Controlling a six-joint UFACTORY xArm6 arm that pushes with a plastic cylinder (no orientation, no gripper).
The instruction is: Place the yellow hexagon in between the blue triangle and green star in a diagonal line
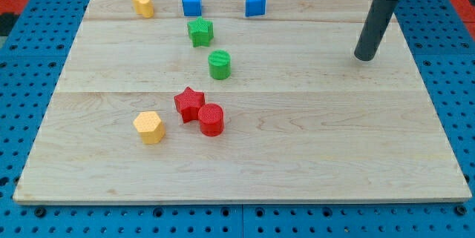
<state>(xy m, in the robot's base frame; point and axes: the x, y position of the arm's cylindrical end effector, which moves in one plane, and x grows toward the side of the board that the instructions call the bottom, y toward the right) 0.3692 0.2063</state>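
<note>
Rod at the right side of the surface [245,171], far from every block; no pincer shows in this view, so I cannot tell any pincer state.

My tip [364,58] rests near the right edge, toward the top right corner, well apart from all blocks. The yellow hexagon [148,127] sits near the left edge in the lower half, just left of the red star [189,104], which touches the red cylinder [211,119]. The blue triangle [255,4] lies along the top edge, right of the blue cube [191,3]. The green star [200,32] sits just below the blue cube, with the green cylinder [219,65] below it. A second yellow block [143,4] is near the top left corner.
</note>
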